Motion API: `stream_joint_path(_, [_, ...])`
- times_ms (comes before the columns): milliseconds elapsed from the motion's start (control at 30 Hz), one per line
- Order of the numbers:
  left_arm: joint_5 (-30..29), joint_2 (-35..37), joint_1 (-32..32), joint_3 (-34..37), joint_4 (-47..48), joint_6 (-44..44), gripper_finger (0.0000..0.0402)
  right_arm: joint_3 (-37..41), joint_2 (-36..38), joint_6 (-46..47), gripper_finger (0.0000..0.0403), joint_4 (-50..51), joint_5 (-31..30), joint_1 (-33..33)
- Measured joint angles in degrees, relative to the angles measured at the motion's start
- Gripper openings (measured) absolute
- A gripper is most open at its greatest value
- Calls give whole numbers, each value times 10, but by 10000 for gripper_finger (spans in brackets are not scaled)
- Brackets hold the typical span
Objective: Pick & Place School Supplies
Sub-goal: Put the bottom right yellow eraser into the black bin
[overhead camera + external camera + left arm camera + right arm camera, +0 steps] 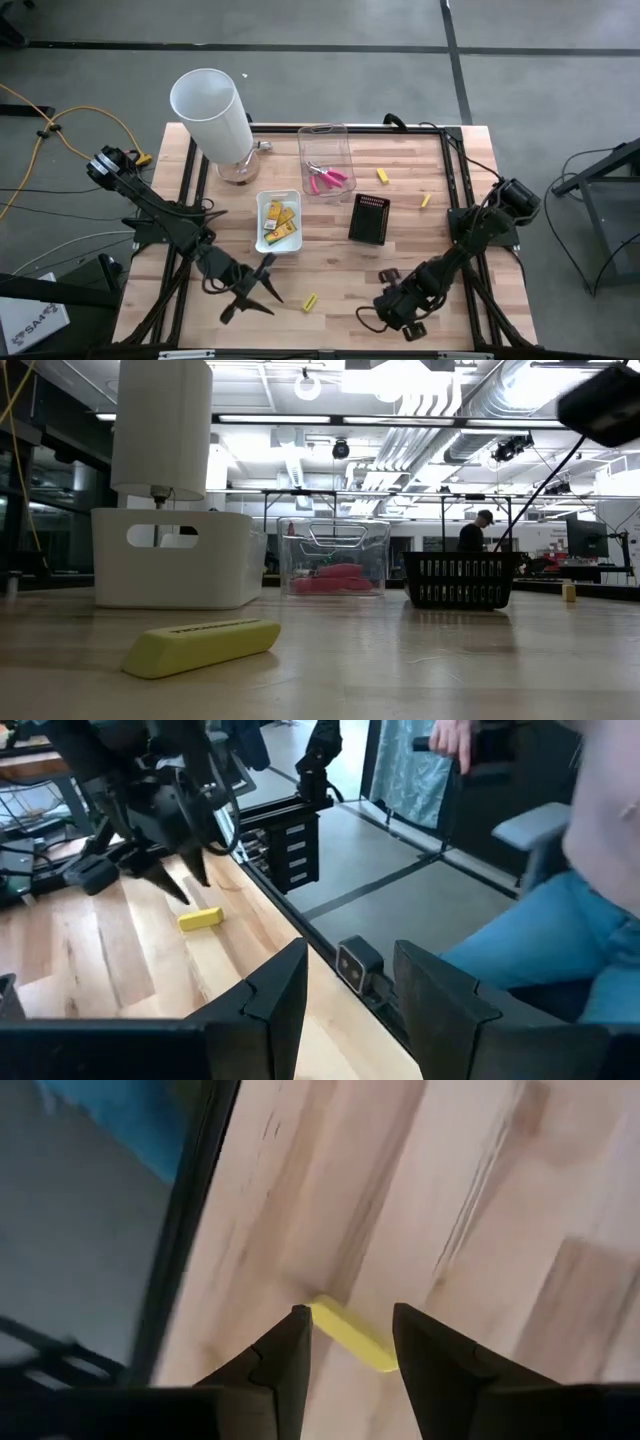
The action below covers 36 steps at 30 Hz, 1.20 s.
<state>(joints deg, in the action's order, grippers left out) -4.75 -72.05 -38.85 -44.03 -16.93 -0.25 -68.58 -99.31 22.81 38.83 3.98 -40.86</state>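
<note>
Yellow stick [310,302] lies loose on the table [330,270] between both grippers, left gripper [262,285] and right gripper [385,312], open and holding nothing, ready to grab.

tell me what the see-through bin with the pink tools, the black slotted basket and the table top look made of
Clear rectangular bin: likely glossy transparent plastic, since the pink-handled tools show through its walls. Black slotted basket: probably moulded matte plastic, with even vertical slots. Table top: light wood, with visible plank seams and grain.

fingers [300,1345]: apart | yellow stick [352,1336]: between tips, on wooden table [480,1200]
</note>
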Motion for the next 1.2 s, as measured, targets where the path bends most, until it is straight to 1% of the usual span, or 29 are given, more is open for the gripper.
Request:
stream_joint_path(233, [0, 0, -28, 0, -19, -1, 146, 0, 0, -208, 134, 14, -41, 1])
stream_joint_path(333, [0, 0, -42, 0, -36, -2, 146, 0, 0, -267, 134, 28, -42, -1])
stream_joint_path(467, [0, 0, -59, 0, -63, -2, 146, 0, 0, -317, 134, 69, -41, -11])
stream_joint_path(633, [0, 0, -68, 0, -100, -14, 146, 0, 0, -356, 134, 87, -41, -28])
stream_joint_path(733, [-1, 0, -68, 0, -113, -15, 146, 0, -3, -375, 134, 87, -53, -41])
stream_joint_path(867, [-17, 0, -68, 0, -120, -15, 146, 0, -6, -381, 134, 85, -70, -54])
stream_joint_path(1000, [-31, 0, -68, 0, -119, -15, 146, 0, -6, -382, 134, 74, -70, -57])
stream_joint_path(1200, [-31, 0, -68, 0, -124, -15, 146, 0, -9, -389, 134, 46, -70, -57])
